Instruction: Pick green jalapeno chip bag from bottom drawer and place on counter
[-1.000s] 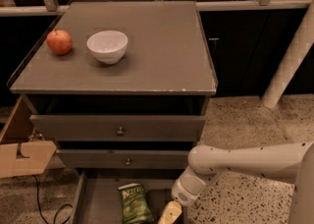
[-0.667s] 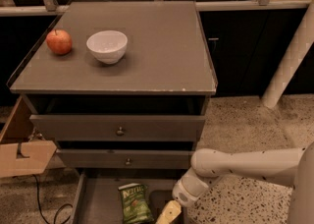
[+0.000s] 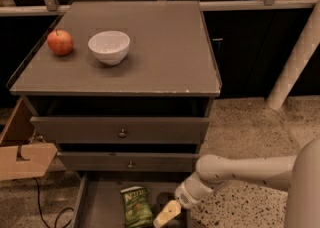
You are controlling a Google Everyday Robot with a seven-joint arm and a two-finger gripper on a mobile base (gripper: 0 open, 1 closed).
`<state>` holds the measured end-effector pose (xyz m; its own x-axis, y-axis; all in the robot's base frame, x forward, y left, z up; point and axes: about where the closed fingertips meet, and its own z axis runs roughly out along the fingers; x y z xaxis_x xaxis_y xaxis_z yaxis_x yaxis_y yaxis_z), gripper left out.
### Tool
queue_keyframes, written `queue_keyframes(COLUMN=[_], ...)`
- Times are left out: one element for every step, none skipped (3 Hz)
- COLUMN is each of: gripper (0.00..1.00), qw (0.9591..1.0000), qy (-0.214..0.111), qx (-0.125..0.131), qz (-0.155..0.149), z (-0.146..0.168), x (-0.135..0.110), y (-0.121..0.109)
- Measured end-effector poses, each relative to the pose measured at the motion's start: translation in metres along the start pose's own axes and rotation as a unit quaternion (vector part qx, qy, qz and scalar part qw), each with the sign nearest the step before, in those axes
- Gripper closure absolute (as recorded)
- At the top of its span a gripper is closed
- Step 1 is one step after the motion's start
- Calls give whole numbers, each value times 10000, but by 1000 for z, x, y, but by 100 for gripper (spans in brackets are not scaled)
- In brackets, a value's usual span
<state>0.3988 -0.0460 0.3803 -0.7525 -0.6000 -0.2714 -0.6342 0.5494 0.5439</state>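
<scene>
The green jalapeno chip bag (image 3: pixel 135 206) lies flat in the open bottom drawer (image 3: pixel 100 207), near its middle. My gripper (image 3: pixel 166 215) is down in the drawer just to the right of the bag, reaching in from the right on a white arm (image 3: pixel 240 172); one pale finger (image 3: pixel 167 213) shows, close beside the bag. The counter (image 3: pixel 160 47) is the grey top of the cabinet above.
A red apple (image 3: pixel 60 42) and a white bowl (image 3: pixel 109 47) sit on the counter's left part. Two knobbed drawers (image 3: pixel 120 131) are shut above the open one. A cardboard box (image 3: pixel 20 157) stands at the left; a white post (image 3: pixel 295 62) at the right.
The gripper has crept slightly to the left, closer to the bag. The bag has not moved.
</scene>
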Motion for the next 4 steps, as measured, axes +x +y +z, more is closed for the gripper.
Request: queue_keyframes(gripper=[0,0,0,0], qw=[10000,9992,9978,9978], qy=[-14,-158,-300,-301], qx=[-8,-46,69,69], qz=[35,360,585,587], z=[4,34,56,56], x=[1,4,5,5], y=[-1,-8,-17,-17])
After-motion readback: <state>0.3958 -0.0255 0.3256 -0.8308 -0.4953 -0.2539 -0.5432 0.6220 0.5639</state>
